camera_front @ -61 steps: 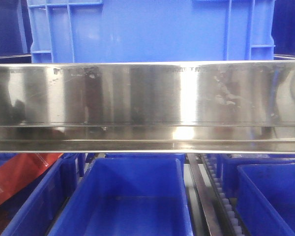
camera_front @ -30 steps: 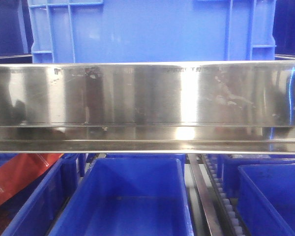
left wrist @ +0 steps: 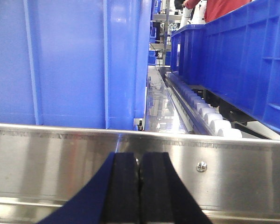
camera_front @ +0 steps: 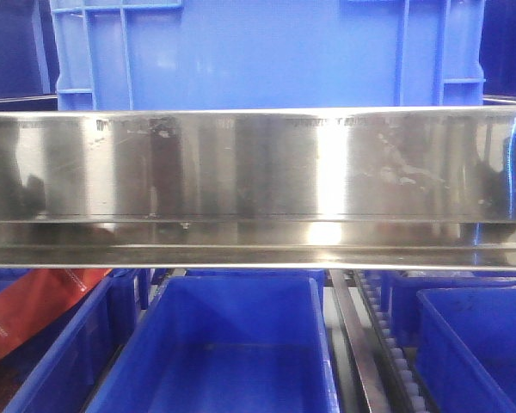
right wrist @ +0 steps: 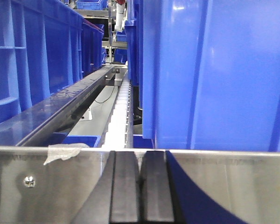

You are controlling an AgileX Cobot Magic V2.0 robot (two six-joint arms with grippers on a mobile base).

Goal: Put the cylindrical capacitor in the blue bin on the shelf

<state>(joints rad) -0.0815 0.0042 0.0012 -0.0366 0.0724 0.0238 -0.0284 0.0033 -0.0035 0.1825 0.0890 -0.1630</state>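
Capacitor not visible in any view; can't tell where it is. The front view is mostly blocked by the shelf (camera_front: 258,185) front rail, which cuts off the big blue crate (camera_front: 267,53) above and the bins below. Left end effector (left wrist: 140,186) has its pads pressed together with nothing visible between them, sitting right in front of the rail. Right end effector (right wrist: 140,186) is the same: pads closed, no part seen in the grip. The lower centre blue bin (camera_front: 232,344) looks empty. A red sheet (camera_front: 26,310) lies in the left bin. Roller track (right wrist: 119,116) runs between the crates; a scrap of tape (right wrist: 63,151) sticks to the rail.
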